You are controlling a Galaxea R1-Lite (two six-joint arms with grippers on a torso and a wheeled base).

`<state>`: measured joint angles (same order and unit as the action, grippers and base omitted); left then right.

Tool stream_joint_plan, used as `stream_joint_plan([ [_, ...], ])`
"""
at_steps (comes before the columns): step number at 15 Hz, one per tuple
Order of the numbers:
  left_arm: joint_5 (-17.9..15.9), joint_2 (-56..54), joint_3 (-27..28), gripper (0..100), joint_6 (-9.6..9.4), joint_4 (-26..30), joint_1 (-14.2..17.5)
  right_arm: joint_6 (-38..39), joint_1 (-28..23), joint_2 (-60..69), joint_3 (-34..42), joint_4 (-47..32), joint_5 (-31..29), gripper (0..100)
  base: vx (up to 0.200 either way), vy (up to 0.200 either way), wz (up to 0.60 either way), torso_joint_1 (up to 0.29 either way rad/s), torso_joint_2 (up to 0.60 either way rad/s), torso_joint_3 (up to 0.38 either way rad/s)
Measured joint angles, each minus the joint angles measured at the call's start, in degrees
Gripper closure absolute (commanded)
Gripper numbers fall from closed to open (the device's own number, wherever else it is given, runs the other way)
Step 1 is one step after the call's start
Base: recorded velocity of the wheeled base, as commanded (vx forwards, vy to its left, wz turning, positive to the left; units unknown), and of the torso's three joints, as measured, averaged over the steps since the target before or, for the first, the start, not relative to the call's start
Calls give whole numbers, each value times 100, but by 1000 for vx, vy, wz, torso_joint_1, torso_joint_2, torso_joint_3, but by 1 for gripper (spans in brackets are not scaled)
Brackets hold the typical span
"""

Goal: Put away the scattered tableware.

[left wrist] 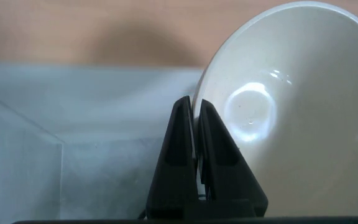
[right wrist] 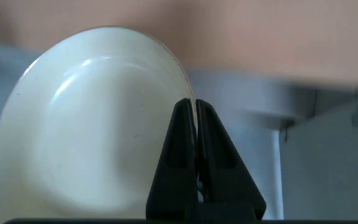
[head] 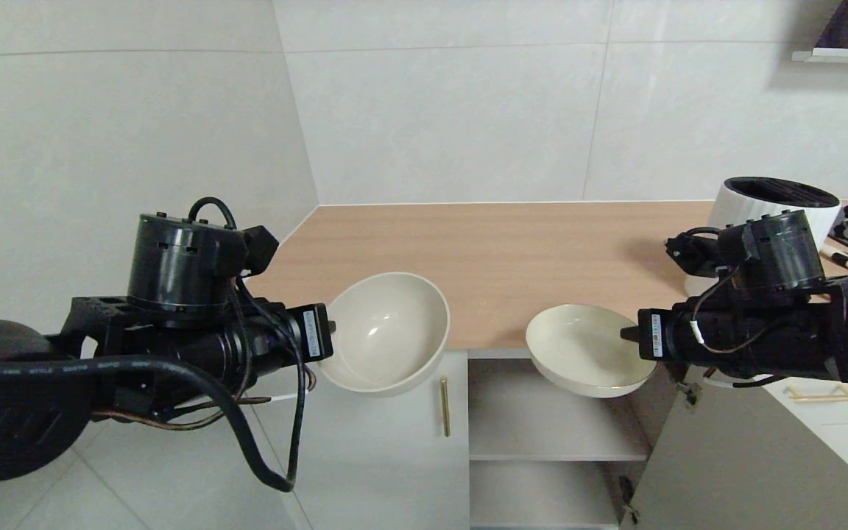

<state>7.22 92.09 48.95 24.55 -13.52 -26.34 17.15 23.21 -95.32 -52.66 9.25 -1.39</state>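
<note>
Left gripper (head: 330,340) clamps deep cream ceramic bowl (head: 387,331) by rim; right gripper (head: 630,333) clamps shallow cream dish (head: 578,350), both midair before open white cabinet (head: 542,419). Thin rim pinches could slip, dropping either.

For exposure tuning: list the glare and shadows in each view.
Left wrist view: round glare patch inside the bowl. Right wrist view: faint curved sheen on the plate. Head view: small glint in the bowl, soft shadow on the counter beside the white pot.
</note>
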Motion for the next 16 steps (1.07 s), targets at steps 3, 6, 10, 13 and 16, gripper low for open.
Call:
stream_joint_plan([
  [3,-5,2,-11,100,0,4,-2,-9,-23,11,51,100,-16,100,0,0,0,0,0,0],
  [6,-2,66,-5,100,-4,-9,2,-66,-80,-82,51,279,-49,100,0,0,0,0,0,0],
  [10,-2,162,0,100,0,-9,-2,-71,-152,-236,55,412,-57,100,0,0,0,0,0,0],
  [13,-7,226,4,100,2,-24,-2,-73,-185,-380,52,561,-55,100,0,0,0,-65,150,89],
  [16,-11,286,6,100,2,-16,-2,-76,-207,-512,55,667,-57,100,0,0,0,-181,437,242],
])
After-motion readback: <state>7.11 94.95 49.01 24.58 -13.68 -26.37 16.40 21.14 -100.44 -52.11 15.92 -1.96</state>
